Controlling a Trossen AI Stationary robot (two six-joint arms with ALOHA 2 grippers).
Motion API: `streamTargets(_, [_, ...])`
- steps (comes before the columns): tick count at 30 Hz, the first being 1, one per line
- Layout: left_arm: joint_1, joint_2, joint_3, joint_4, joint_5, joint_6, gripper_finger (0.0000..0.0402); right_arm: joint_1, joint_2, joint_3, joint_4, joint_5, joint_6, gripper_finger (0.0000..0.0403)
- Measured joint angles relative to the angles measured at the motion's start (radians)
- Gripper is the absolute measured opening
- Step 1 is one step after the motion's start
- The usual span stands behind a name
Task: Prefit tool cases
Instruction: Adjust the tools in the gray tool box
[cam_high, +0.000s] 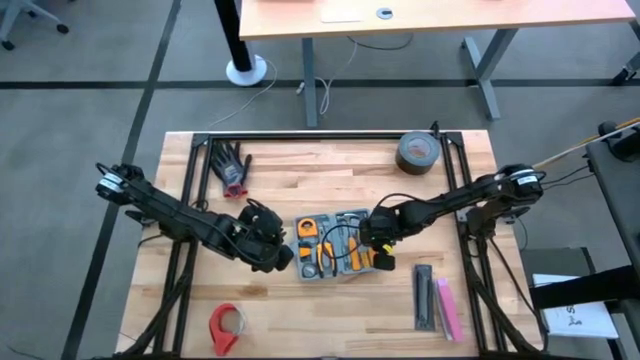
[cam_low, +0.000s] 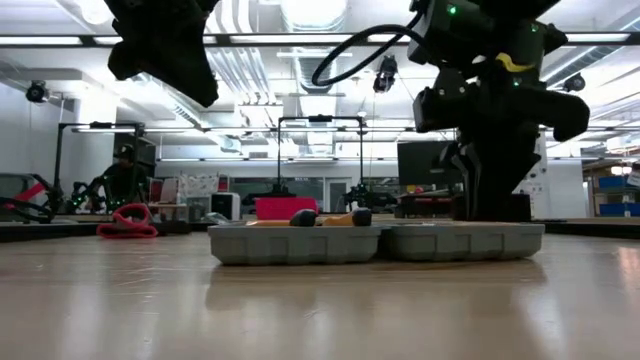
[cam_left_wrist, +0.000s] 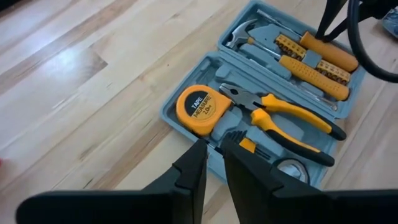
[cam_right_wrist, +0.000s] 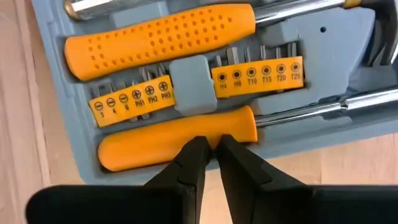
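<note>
Right claw (cam_right_wrist: 210, 148) over open tool case (cam_right_wrist: 193, 78)

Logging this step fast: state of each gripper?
Left gripper: nearly shut, holding nothing, above the tool case.
Right gripper: nearly shut, holding nothing, at a screwdriver handle.

Both arms were dark, nearly black, built from chunky jointed segments linked by slim tubular sections. The left arm (cam_high: 180, 218) ended in a bulky black wrist housing, and the right arm (cam_high: 450, 200) looked much the same. A black cable looped out from the right arm's wrist, and a small yellow mark and green lights showed on its housing in the low view. Each end effector, left (cam_left_wrist: 213, 163) and right (cam_right_wrist: 210, 160), carried two black, wedge-shaped fingers tapering to narrow tips, matte and smooth-faced.
</note>
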Motion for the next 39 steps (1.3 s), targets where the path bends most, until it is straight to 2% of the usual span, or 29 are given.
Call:
streamTargets(7, [-0.001,0.0,0.0,-0.003,0.005,0.002,0.0061,0.0,-0.028,0.027,-0.045,0.008,0.026,0.0032])
streamTargets(11, [-0.001,0.0,0.0,-0.009,0.005,0.003,0.0066,0.0,-0.041,0.067,-0.075,-0.006,-0.012,0.0034])
streamTargets(17, [-0.006,-0.015,0.0,-0.03,-0.009,0.016,0.0074,0.0,-0.041,0.087,-0.083,-0.057,-0.114,0.0068])
streamTargets(23, [-0.014,-0.076,0.0,-0.03,-0.045,0.072,0.0077,0.0,-0.041,0.098,-0.098,-0.061,-0.159,0.0113])
streamTargets(30, [-0.014,-0.172,0.0,-0.03,-0.063,0.141,0.0078,0.0,-0.041,0.221,-0.277,-0.018,-0.206,0.0152])
streamTargets(34, [-0.014,-0.223,0.0,-0.031,-0.077,0.165,0.0076,0.0,-0.041,0.279,-0.309,-0.005,-0.238,0.0162])
streamTargets(39, [-0.014,-0.281,0.0,-0.031,-0.077,0.189,0.0077,0.0,-0.041,0.281,-0.323,0.0,-0.243,0.0157])
